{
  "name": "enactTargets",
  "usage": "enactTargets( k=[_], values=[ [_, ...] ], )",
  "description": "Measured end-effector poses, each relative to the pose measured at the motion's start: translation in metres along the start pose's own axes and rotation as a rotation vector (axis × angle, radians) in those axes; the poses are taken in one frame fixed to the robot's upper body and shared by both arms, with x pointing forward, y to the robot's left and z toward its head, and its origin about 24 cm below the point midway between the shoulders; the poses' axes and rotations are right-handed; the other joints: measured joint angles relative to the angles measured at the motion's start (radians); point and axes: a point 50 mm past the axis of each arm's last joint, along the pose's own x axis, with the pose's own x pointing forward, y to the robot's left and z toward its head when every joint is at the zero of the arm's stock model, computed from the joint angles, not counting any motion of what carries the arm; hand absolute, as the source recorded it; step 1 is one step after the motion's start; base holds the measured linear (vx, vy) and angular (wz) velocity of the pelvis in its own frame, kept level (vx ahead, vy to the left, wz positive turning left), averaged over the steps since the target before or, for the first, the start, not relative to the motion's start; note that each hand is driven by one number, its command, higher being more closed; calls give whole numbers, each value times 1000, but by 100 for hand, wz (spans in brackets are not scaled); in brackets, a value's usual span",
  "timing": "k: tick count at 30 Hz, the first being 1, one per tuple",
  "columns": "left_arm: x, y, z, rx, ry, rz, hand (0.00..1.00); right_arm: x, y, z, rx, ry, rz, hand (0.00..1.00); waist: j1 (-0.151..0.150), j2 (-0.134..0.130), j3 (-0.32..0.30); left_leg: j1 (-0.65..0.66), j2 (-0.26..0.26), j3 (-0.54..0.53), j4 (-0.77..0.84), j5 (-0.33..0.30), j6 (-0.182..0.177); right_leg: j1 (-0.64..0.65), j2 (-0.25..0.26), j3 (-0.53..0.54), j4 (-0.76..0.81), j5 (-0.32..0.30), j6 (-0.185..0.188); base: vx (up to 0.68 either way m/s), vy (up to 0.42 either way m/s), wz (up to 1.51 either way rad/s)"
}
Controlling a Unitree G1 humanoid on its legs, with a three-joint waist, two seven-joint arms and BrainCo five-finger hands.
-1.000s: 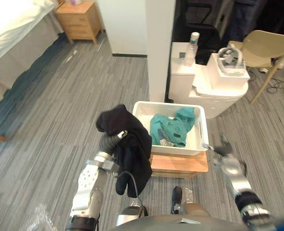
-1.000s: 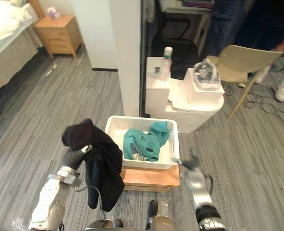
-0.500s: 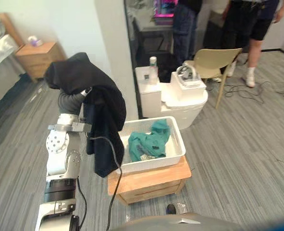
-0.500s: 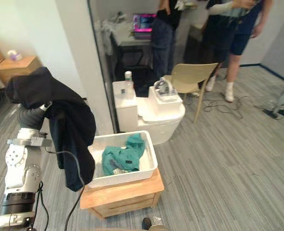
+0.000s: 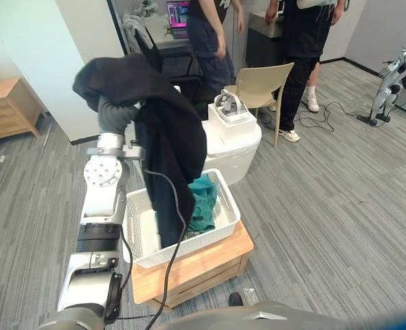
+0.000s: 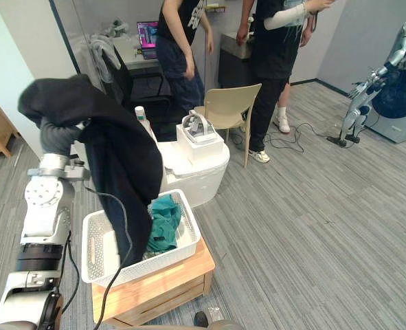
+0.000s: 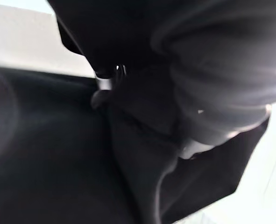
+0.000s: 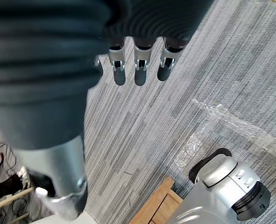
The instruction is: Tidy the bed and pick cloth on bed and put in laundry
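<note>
Hanging off the raised left hand (image 5: 113, 115), the black garment (image 5: 168, 137) drapes down with its lower end reaching into the white basket (image 5: 231, 210), right against the teal cloth (image 5: 203, 199) lying in there. Basket sits on a low wooden stand (image 5: 189, 265). Left hand is mostly buried under the fabric, clamped on it. Right hand (image 8: 135, 60) hangs above the grey floor (image 8: 198, 70), fingers straight and relaxed, holding nothing.

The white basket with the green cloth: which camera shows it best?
The right eye view: the white basket sits whole on its wooden stand, the black garment partly covering it. The left eye view shows nearly the same. The wrist views face dark cloth and floor.
</note>
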Motion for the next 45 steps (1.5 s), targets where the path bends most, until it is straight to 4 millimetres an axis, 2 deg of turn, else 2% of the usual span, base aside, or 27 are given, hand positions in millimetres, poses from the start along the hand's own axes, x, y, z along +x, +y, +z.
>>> enactTargets(
  k=[3,6,7,9,11,13,14,16,19,21,23,26,27,31,34,39,41,43,44,45],
  values=[
    [0,-6,-9,114,40,-55,100,0,2,-1,-4,10,11,0,-11,-11,7,-3,1,4,12,-8,2,-1,-1,6,0,0,3,-50,14,-5],
    [-4,-12,-24,129,115,-94,100,0,2,-2,-3,18,17,0,-20,-12,18,-17,1,11,21,-13,0,-14,-3,19,0,0,11,-38,7,-8],
    [-10,-16,-40,191,188,-163,100,0,1,-2,-3,28,18,0,-26,-6,29,-16,1,19,21,-17,-6,-17,-2,26,0,0,11,-19,19,-15],
    [-17,-22,-53,231,244,-224,100,0,1,-3,-3,36,21,0,-32,6,42,-21,0,28,21,-19,-9,-25,0,33,0,0,12,-7,19,-15],
    [-29,-27,-66,244,308,-269,100,1,2,-2,-4,35,26,0,-50,20,56,-34,-1,35,21,-21,-10,-40,0,40,0,2,14,13,20,-16],
    [-53,-27,-88,262,429,-303,100,6,8,5,-13,19,49,0,-74,43,89,-37,0,58,21,-22,-9,-53,7,58,5,4,17,38,36,-25],
    [-57,-27,-92,261,449,-305,100,6,10,6,-18,17,55,0,-80,46,94,-37,1,60,21,-22,-8,-54,8,59,5,4,17,44,39,-26],
    [-80,-31,-109,277,553,-331,100,8,16,8,-35,13,82,0,-76,54,103,-43,4,85,21,-23,-8,-70,18,82,6,7,18,49,43,-29],
    [-99,-30,-123,266,652,-331,100,14,24,20,-90,-16,131,0,-76,61,121,-52,4,110,29,-25,-9,-83,18,92,6,11,16,19,62,-13],
    [-104,-30,-129,253,688,-320,100,16,29,29,-117,-53,156,0,-74,63,143,-57,4,119,40,-30,-6,-86,18,99,6,11,16,-20,62,-12],
    [-107,-33,-131,227,703,-299,100,18,35,37,-129,-82,178,0,-56,67,159,-83,6,129,57,-40,-1,-115,17,106,20,11,16,-46,42,-15],
    [-112,-40,-135,201,728,-300,100,24,55,57,-150,-147,241,0,-50,58,201,-122,7,137,86,-45,7,-164,10,107,48,9,17,-50,21,-4],
    [-119,-45,-140,183,767,-304,0,25,61,63,-160,-171,260,0,-48,55,212,-125,7,143,87,-45,7,-169,10,107,51,9,17,-43,20,0],
    [-139,-53,-149,178,855,-325,0,25,68,72,-176,-208,285,0,-46,53,224,-123,15,166,93,-45,7,-170,10,106,60,-1,17,-15,10,1],
    [-166,-45,-158,191,966,-309,0,24,69,70,-209,-200,291,0,-50,58,226,-105,25,197,104,-45,5,-160,11,101,86,-28,20,-23,12,8],
    [-188,-33,-165,196,1062,-230,0,25,65,72,-233,-205,276,0,-47,75,227,-84,32,218,106,-52,-5,-133,12,99,85,-36,16,-39,24,4],
    [-188,-21,-165,206,1071,-133,0,25,65,72,-234,-205,275,0,-45,79,224,-84,33,218,107,-52,-5,-132,12,98,85,-35,16,-34,14,3],
    [-178,9,-162,207,1051,22,0,25,63,70,-233,-197,269,0,-47,83,222,-79,41,215,118,-52,-6,-123,12,87,84,-33,17,-17,-4,10],
    [-175,15,-161,210,1041,47,0,25,63,70,-233,-195,267,0,-47,83,221,-74,43,215,120,-52,-6,-120,12,85,84,-33,16,-7,-3,13],
    [-166,31,-156,220,1013,102,0,25,60,66,-232,-181,255,0,-45,86,218,-68,46,214,121,-52,-7,-112,13,78,84,-31,13,-15,1,11]
  ],
)
